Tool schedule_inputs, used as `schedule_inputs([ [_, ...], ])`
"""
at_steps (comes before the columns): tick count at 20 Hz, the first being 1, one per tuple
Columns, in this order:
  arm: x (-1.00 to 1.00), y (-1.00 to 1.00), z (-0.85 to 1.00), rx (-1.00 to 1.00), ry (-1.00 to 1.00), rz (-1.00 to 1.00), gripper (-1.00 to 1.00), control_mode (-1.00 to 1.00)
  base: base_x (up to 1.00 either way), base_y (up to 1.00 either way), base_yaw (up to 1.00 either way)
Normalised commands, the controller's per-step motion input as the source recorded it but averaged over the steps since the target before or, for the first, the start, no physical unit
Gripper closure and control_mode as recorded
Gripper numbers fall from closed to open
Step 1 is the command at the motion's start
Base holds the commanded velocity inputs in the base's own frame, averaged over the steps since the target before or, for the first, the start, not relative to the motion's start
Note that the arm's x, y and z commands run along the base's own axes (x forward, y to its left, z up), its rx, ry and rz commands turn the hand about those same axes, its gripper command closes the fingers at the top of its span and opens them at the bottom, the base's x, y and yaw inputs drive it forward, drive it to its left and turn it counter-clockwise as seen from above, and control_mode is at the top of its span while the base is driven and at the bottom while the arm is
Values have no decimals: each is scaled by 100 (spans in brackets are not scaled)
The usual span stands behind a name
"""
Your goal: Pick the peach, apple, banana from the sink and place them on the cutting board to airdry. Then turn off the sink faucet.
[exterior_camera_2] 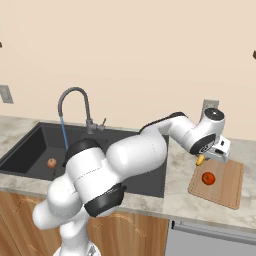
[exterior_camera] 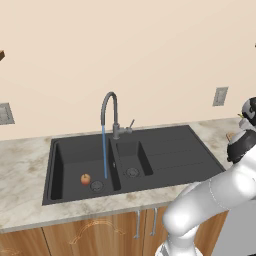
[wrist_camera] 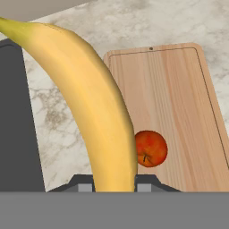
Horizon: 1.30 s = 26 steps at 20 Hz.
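The banana [wrist_camera: 96, 112] is held clamped in the jaws of the gripper [wrist_camera: 114, 185], above the bench [wrist_camera: 58, 116] at the left edge of the cutting board [wrist_camera: 179, 103]. A red fruit [wrist_camera: 150, 148] already lies on the board; another fruit [exterior_camera: 85, 179] is seen in the sink [exterior_camera: 165, 150], where the sink faucet [exterior_camera: 111, 112] is running. If released here, the banana could land half off the board or strike the red fruit and set it rolling.

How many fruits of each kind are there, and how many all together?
Banana: 1, the banana held in the gripper.
Red apple: 1, the apple on the cutting board.
Orange-and-yellow round fruit: 1, the peach in the sink.
Total: 3
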Motion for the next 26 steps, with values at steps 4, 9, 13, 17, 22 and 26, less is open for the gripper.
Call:
schedule_inputs([
  [4, 6, -8, -10, 0, 0, 0, 100, -100, 0, 0, 0],
  [9, 4, -2, -16, 0, 1, 0, 100, -100, 0, 0, 0],
  [13, 5, 0, -18, 0, 2, 0, 100, -100, 0, 0, 0],
  [17, 1, 0, -14, 0, 3, 0, 100, -100, 0, 0, 0],
  [22, 2, 0, -14, 0, 4, 0, 100, -100, 0, 0, 0],
  [26, 6, 0, -13, 0, 4, 0, 100, -100, 0, 0, 0],
])
